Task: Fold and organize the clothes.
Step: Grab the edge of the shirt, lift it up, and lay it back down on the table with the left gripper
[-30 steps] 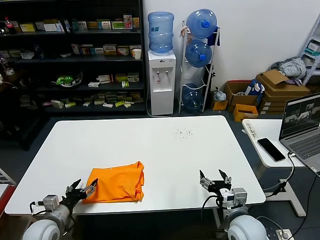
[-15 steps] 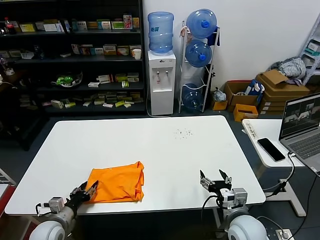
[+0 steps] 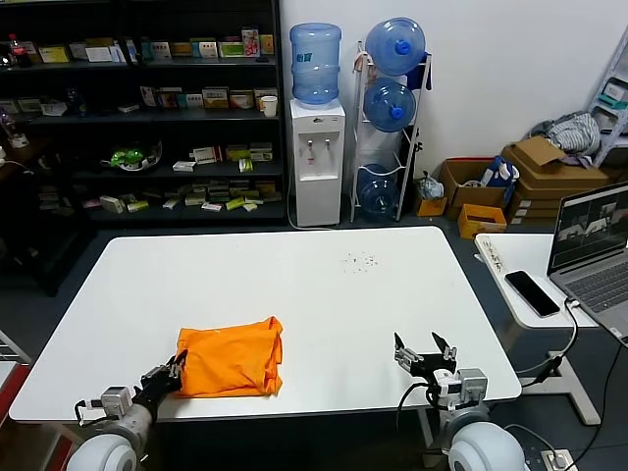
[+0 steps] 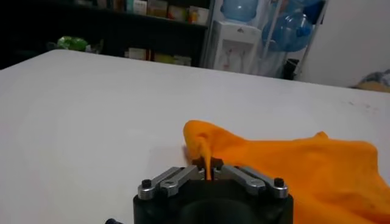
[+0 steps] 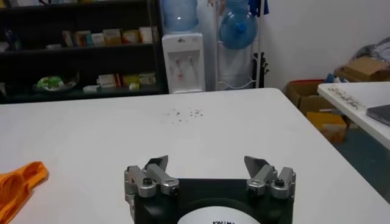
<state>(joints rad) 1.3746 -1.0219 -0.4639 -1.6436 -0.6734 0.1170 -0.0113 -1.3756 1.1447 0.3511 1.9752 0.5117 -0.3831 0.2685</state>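
The orange T-shirt (image 3: 231,358) lies folded on the white table (image 3: 294,285), near its front left edge. My left gripper (image 3: 173,374) is at the middle of the shirt's left edge and is shut on a pinch of the orange cloth (image 4: 208,159); that edge is lifted a little off the table (image 4: 91,109). The rest of the shirt (image 4: 292,164) spreads beyond the jaws. My right gripper (image 3: 426,354) is open and empty over the front right of the table. In the right wrist view the gripper (image 5: 207,165) shows its jaws wide apart, with a bit of the shirt (image 5: 18,185) far off at the side.
A side table at the right holds a phone (image 3: 532,292) and a laptop (image 3: 592,245). Behind the table stand a water dispenser (image 3: 317,157), a rack of water bottles (image 3: 391,108), dark shelves (image 3: 147,118) and cardboard boxes (image 3: 540,177). Small specks (image 3: 360,261) lie on the far table.
My left gripper has closed on the middle of the shirt's left edge. The right arm has not moved.
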